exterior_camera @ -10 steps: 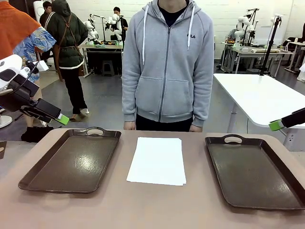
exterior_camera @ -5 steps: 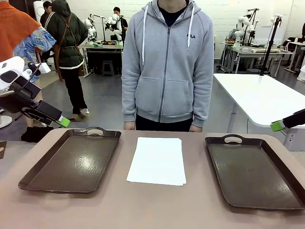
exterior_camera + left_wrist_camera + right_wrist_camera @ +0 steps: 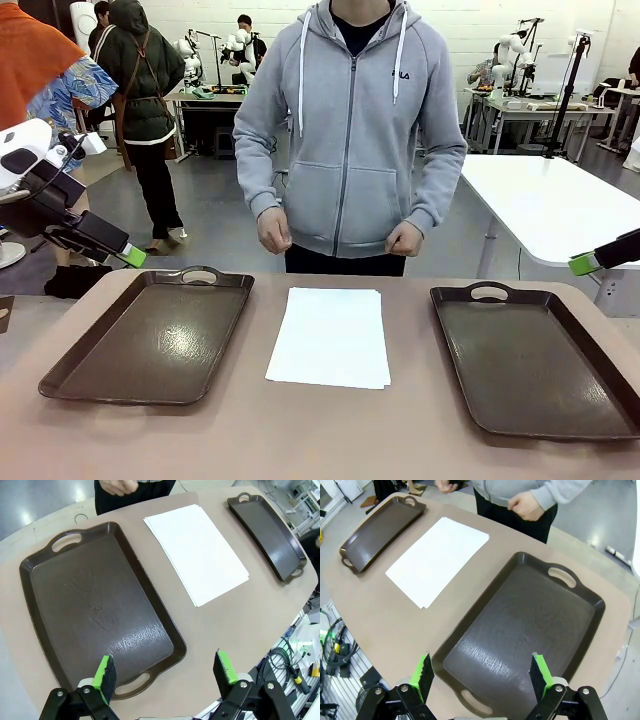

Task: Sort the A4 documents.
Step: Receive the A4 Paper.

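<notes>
Two brown trays are lying on the table [image 3: 320, 435], the left tray [image 3: 160, 340] on one side and the right tray [image 3: 530, 370] on the other. The A4 documents [image 3: 330, 336] are sitting in a neat white pile between them, flat on the table, touching neither tray. No writing is showing on the top sheet. A person in a grey hoodie [image 3: 350, 150] is standing at the far side, and a small dark logo is showing on the chest, too tiny to read for sure. The left gripper [image 3: 128, 252] is hanging in the air past the far left corner of the table, and the right gripper [image 3: 582, 264] is peeking in from the right edge. In the left wrist view, the left gripper [image 3: 165, 667] is holding its jaws wide apart with nothing between them, above the near end of the left tray. In the right wrist view, the right gripper [image 3: 482, 672] is doing the same above the right tray. A second ago the person's hands were resting down at the table edge; now one hand [image 3: 273, 230] and the other hand [image 3: 405, 240] are up at the waist, loosely curled. The pile and the trays are staying where they were.
</notes>
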Controlling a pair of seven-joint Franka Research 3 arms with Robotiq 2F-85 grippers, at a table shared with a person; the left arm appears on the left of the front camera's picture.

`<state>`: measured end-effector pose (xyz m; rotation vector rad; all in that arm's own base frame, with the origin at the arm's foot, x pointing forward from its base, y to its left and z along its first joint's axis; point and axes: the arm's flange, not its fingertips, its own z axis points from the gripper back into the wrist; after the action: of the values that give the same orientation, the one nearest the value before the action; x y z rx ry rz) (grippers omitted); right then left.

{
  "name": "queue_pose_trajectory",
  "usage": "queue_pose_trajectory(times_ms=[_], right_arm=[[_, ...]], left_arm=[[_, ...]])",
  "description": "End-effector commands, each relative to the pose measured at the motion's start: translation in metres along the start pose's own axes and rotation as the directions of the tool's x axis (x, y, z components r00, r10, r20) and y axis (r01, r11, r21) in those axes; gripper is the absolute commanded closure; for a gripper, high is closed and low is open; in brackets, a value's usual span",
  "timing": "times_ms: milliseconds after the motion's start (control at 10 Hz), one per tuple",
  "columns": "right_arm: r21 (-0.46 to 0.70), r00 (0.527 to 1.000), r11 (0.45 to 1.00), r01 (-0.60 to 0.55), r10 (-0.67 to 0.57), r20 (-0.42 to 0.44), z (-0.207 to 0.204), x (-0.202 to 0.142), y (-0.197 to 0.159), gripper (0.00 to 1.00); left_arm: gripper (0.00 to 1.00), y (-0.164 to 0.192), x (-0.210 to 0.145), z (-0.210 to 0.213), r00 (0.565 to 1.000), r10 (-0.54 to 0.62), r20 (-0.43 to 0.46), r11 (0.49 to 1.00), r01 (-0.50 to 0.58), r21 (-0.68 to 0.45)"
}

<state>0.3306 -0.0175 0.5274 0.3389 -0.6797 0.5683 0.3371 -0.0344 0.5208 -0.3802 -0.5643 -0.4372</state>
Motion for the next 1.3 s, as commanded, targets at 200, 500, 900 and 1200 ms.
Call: queue_pose_trajectory(times_ms=[200, 500, 900, 1200], right_arm=[[0.010, 1.000, 1.000, -0.003, 0.003, 0.003, -0.0011, 0.0003, 0.0006, 0.00], [0.010, 1.000, 1.000, -0.003, 0.003, 0.003, -0.0011, 0.0003, 0.0006, 0.00], [0.010, 1.000, 1.000, -0.003, 0.003, 0.003, -0.0011, 0.0003, 0.0006, 0.00], [0.010, 1.000, 1.000, -0.003, 0.003, 0.003, -0.0011, 0.0003, 0.0006, 0.00]], left_arm=[[0.00, -0.0001, 0.0006, 0.0002, 1.000, -0.001, 0.009, 1.000, 0.001, -0.003], [0.00, -0.0001, 0.0006, 0.0002, 1.000, -0.001, 0.009, 1.000, 0.001, -0.003], [0.00, -0.0001, 0.0006, 0.0002, 1.000, -0.001, 0.009, 1.000, 0.001, -0.003], [0.00, -0.0001, 0.0006, 0.0002, 1.000, -0.001, 0.009, 1.000, 0.001, -0.003]])
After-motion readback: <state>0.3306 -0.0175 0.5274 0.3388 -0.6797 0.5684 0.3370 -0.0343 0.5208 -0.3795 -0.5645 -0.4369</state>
